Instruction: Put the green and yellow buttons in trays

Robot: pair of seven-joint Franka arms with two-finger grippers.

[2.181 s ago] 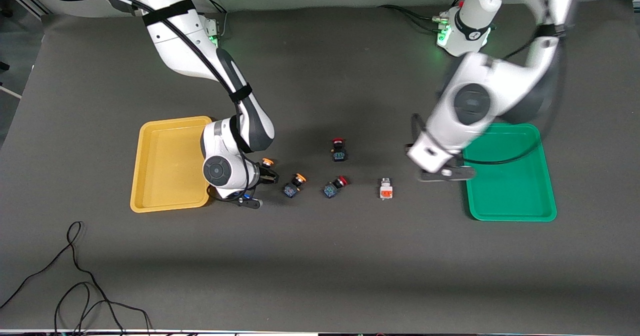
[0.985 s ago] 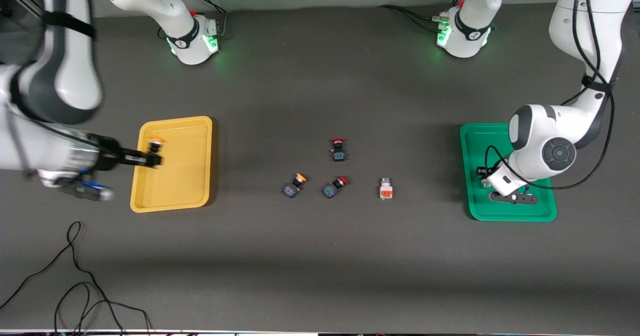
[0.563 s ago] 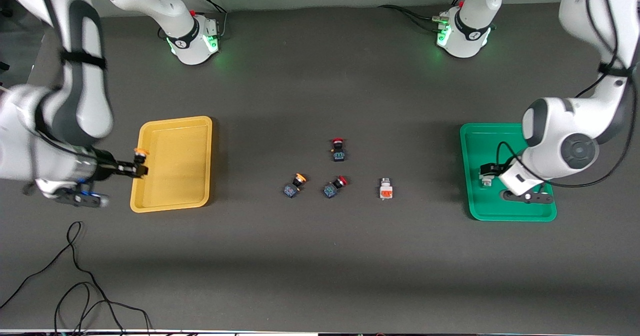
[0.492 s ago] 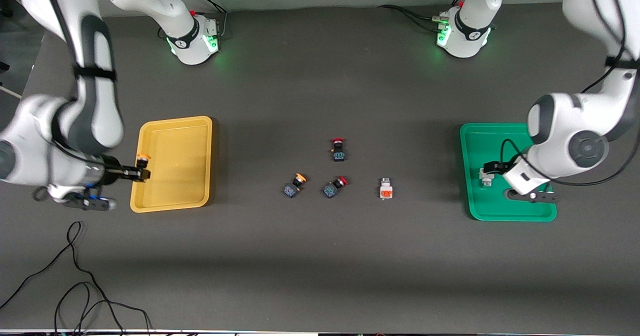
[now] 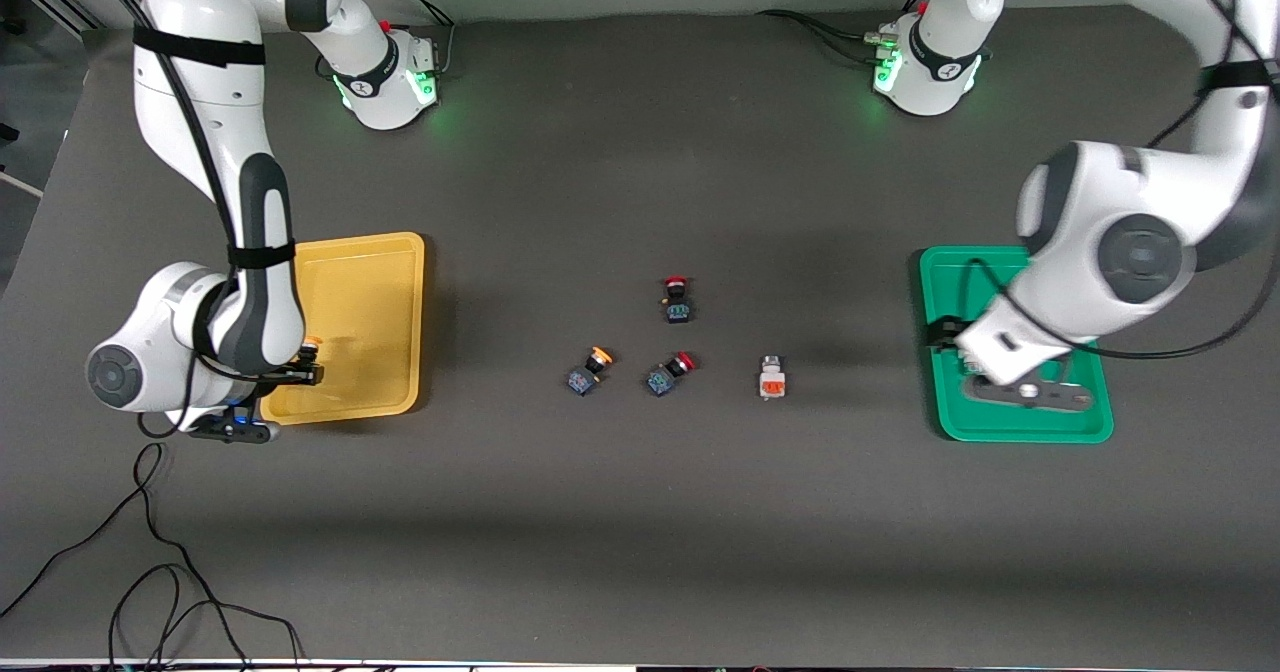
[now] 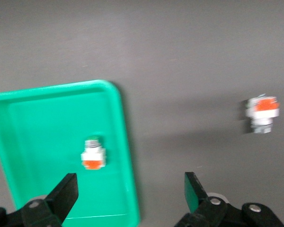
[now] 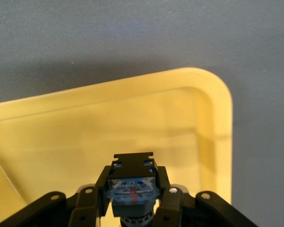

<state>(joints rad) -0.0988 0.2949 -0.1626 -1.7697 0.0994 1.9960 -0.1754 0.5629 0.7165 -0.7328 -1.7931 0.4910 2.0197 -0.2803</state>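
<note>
My right gripper [image 5: 303, 360] is opening on a yellow-capped button [image 5: 311, 343] with a black-blue body [image 7: 132, 189], over the corner of the yellow tray [image 5: 365, 292] nearest the front camera; the tray also shows in the right wrist view [image 7: 109, 118]. My left gripper [image 5: 948, 340] is open and empty [image 6: 130, 196] over the green tray's [image 5: 1000, 424] edge toward the table middle. A white button with an orange band [image 6: 93, 154] lies in the green tray [image 6: 38, 123]. Another white button [image 5: 771, 378] and a yellow-capped button [image 5: 590, 368] lie mid-table.
Two red-capped switches lie mid-table: one [image 5: 677, 299] farther from the front camera, one [image 5: 669, 373] between the yellow-capped and white buttons. A black cable [image 5: 150, 552] loops off the table at the right arm's end.
The right gripper has carried the yellow-capped button in over the yellow tray's near corner. The left gripper has left the white button in the green tray and shifted toward the table middle.
</note>
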